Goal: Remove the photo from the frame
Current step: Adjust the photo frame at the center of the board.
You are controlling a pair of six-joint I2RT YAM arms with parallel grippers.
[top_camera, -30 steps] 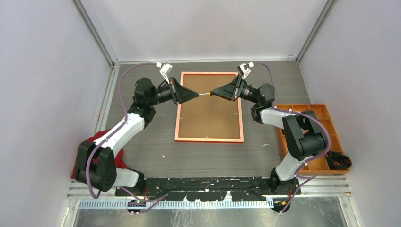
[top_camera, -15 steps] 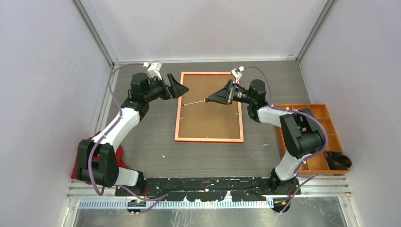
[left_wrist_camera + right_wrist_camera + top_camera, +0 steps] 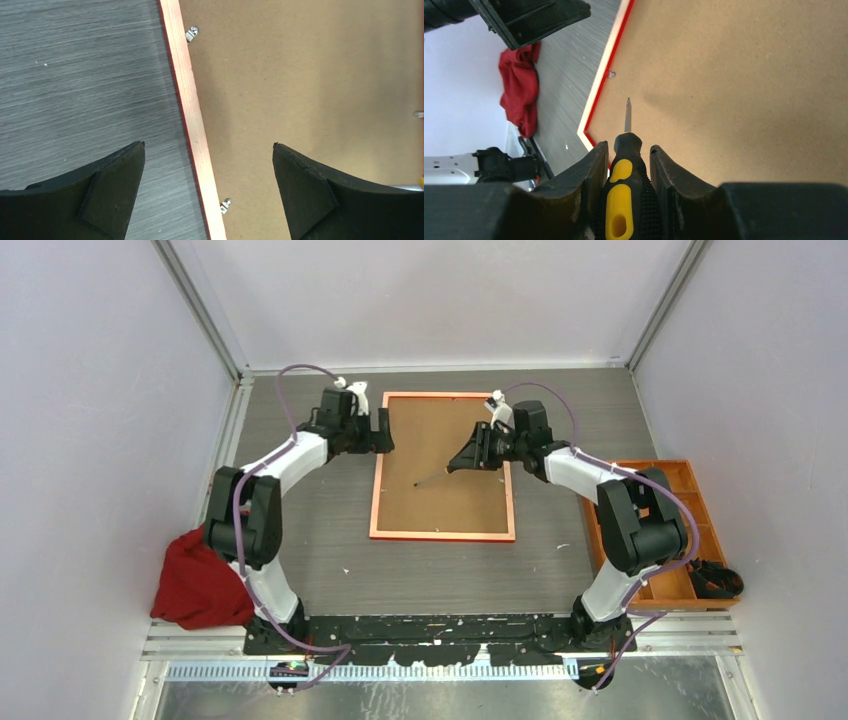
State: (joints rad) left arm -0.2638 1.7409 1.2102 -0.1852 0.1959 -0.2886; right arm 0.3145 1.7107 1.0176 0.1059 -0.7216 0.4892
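The frame (image 3: 376,490) lies face down on the table, its orange back rim around a brown backing board (image 3: 445,480). The photo is hidden under that board. My left gripper (image 3: 383,430) is open and hovers over the left rail (image 3: 187,95), its jaws (image 3: 208,144) straddling the rail with nothing between them. Two small metal clips (image 3: 191,33) (image 3: 225,205) sit along that rail's inner edge. Over the board's right part, my right gripper (image 3: 470,458) (image 3: 629,145) is shut on a black-and-yellow screwdriver (image 3: 624,170). Its shaft (image 3: 432,477) slants down-left, tip just above the board (image 3: 749,90).
A red cloth (image 3: 200,585) lies crumpled at the left front by the left arm's base. An orange compartment tray (image 3: 690,530) stands at the right edge with a black object (image 3: 715,580) at its near end. Walls close the table on three sides.
My left gripper has let go of the screwdriver's tip, opened wide and drawn back to the frame's left rail. The right gripper has kept the screwdriver and swung its tip down-left towards the board.
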